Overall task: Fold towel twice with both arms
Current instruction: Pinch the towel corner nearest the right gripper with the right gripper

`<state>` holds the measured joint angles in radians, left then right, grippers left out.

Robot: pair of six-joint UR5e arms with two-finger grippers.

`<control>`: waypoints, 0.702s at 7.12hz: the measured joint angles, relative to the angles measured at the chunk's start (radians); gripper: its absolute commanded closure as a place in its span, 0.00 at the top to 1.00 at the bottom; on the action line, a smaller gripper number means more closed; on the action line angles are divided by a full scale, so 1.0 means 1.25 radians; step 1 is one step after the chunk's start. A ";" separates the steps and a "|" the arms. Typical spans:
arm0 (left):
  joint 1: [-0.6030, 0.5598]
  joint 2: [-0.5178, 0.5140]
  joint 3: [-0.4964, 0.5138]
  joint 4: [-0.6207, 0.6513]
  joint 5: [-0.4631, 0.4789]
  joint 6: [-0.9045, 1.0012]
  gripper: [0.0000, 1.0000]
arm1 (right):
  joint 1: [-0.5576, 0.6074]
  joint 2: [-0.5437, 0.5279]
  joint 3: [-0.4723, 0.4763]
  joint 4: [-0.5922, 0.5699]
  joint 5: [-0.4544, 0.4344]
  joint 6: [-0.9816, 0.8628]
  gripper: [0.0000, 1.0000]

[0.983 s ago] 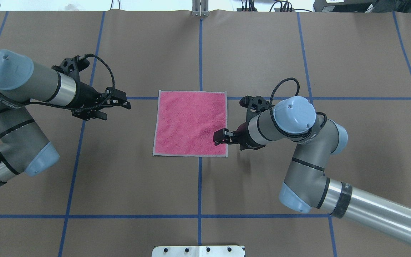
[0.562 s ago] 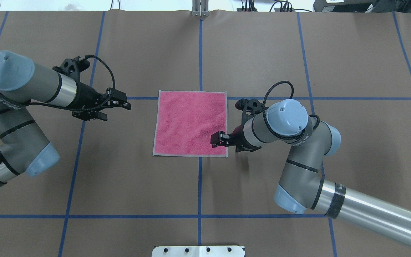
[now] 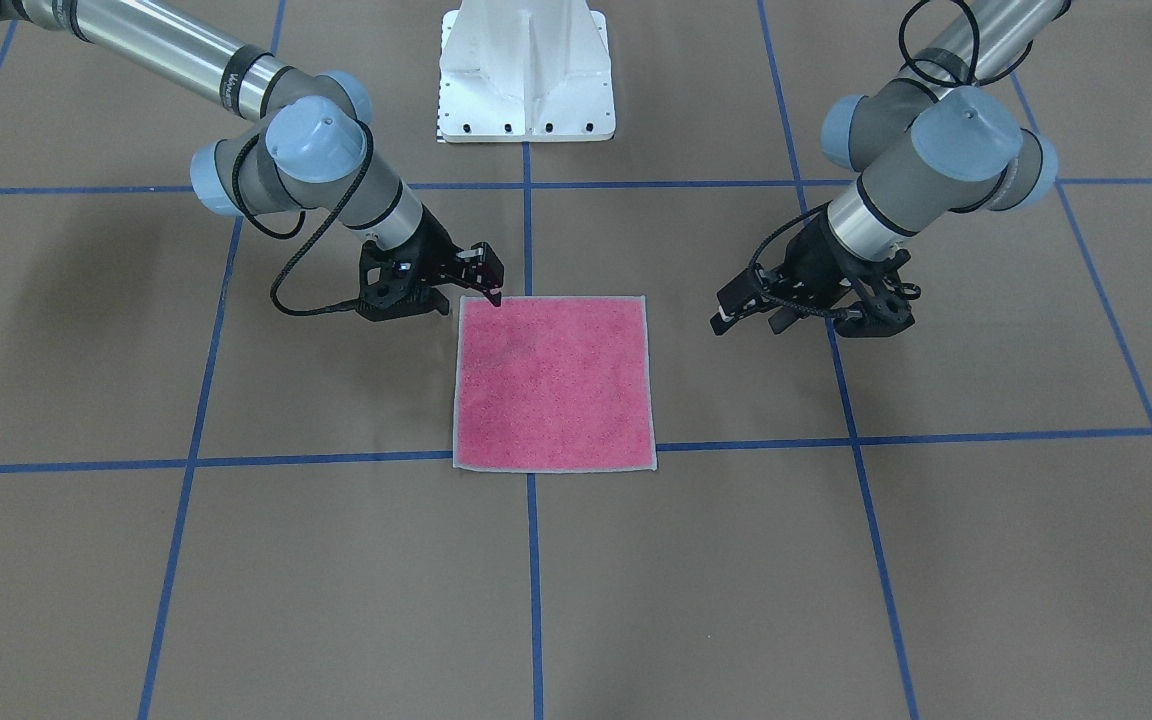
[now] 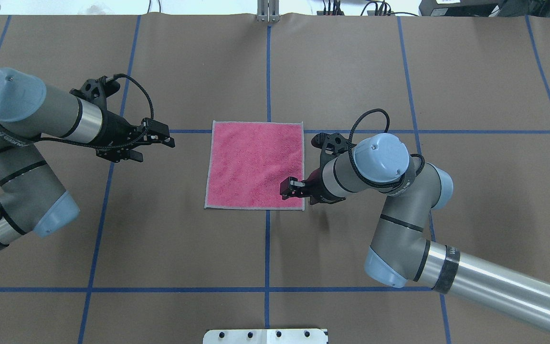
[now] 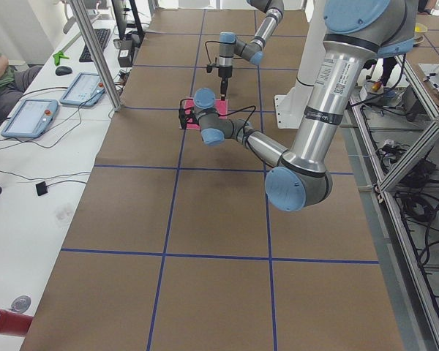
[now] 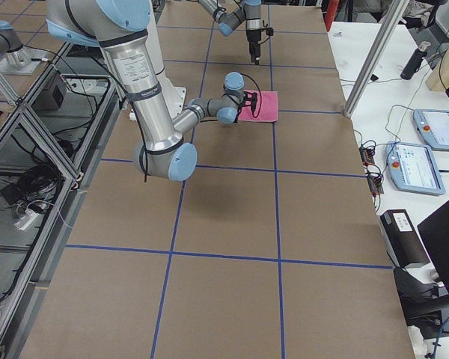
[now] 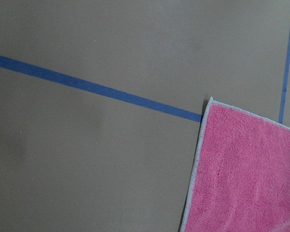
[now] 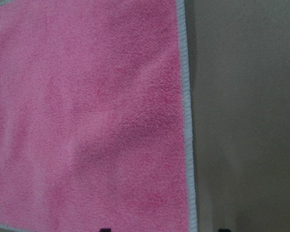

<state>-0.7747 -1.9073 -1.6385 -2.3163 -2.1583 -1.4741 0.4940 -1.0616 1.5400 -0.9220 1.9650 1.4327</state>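
the right gripper, wrist bent downward, hovers with fingers apart, the flat pink towel's corner beneath its tips; the left gripper, likewise parted, hangs with the towel well beyond its tips.

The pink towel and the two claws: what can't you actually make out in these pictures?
- Underside of the towel: hidden in every view; it lies flat, pink face up.
- Whether the right gripper touches the towel: overhead looks straight down; the right wrist view's bottom edge cuts off its fingertips.
- Left gripper: out of frame in the left wrist view.
- Exterior left: the left arm covers most of the towel.
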 measured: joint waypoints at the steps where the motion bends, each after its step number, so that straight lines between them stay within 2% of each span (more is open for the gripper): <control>1: 0.000 0.000 -0.001 0.000 0.000 0.000 1.00 | -0.004 0.001 0.000 0.000 0.000 0.000 0.77; 5: 0.000 0.002 -0.002 -0.001 0.000 0.000 1.00 | -0.007 0.002 0.000 0.000 -0.001 0.000 0.78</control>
<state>-0.7747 -1.9053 -1.6405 -2.3171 -2.1583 -1.4742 0.4848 -1.0594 1.5400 -0.9219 1.9639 1.4327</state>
